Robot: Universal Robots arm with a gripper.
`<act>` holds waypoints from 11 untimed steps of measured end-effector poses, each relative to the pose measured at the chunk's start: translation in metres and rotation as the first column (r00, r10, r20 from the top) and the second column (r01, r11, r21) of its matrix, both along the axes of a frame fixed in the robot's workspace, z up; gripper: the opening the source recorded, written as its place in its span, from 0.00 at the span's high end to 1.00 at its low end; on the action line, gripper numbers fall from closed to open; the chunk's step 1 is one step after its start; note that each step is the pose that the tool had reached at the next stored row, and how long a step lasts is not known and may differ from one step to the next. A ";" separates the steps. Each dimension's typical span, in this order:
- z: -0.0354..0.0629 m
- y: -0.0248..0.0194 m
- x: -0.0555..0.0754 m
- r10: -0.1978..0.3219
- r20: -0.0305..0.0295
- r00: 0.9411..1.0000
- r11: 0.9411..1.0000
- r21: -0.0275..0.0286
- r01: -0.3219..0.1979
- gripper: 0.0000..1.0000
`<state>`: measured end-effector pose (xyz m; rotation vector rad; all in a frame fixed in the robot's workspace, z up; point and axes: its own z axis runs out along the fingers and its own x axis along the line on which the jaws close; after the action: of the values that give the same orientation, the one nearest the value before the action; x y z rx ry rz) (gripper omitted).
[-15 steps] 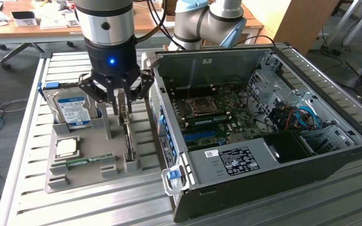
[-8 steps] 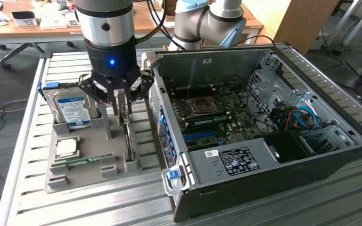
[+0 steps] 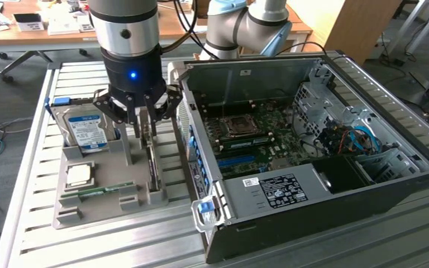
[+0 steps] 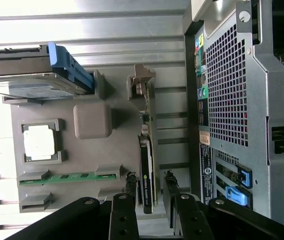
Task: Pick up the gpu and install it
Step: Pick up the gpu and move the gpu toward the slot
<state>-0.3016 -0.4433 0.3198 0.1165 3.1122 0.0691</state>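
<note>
The gpu point(image 3: 153, 167) is a thin dark card with a silver bracket. It stands on edge in a slot of the grey holder point(image 3: 114, 209), beside the open computer case point(image 3: 393, 184). My gripper point(image 3: 144, 132) hangs straight over the card, jaws open. In the wrist view the gpu point(image 4: 146, 150) runs between the two fingers point(image 4: 130, 186), with a small gap on each side. The gripper point(image 4: 149, 181) straddles the card without clamping it. The motherboard point(image 3: 256, 142) lies exposed inside the case.
The holder point(image 4: 117, 100) also carries a silver hard drive with a blue label point(image 3: 86, 131), a processor chip point(image 3: 79, 175) and a green memory stick point(image 3: 99, 190). The case's rear panel point(image 4: 241, 100) stands close beside the gpu. Everything rests on a slatted metal table point(image 3: 28, 167).
</note>
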 end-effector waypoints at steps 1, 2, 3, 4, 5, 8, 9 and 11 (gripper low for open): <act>0.0000 0.0000 0.000 0.000 0.000 1.000 1.000 0.000 0.000 0.64; -0.0001 0.0000 0.000 0.000 0.000 1.000 1.000 0.000 0.000 0.64; -0.0001 0.0000 0.000 0.000 0.000 1.000 1.000 0.000 0.000 0.64; -0.0001 0.0000 0.000 0.000 0.000 1.000 1.000 0.000 0.000 0.64; -0.0001 0.0000 0.000 0.000 0.000 1.000 1.000 0.000 0.000 0.64; -0.0019 0.0000 0.000 0.000 0.000 1.000 1.000 0.000 0.000 0.64; -0.0027 0.0000 0.000 0.000 0.000 1.000 1.000 0.000 0.000 0.64; -0.0042 0.0000 0.000 0.000 0.000 1.000 1.000 0.000 0.000 0.64</act>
<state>-0.3016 -0.4433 0.3156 0.1165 3.1120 0.0694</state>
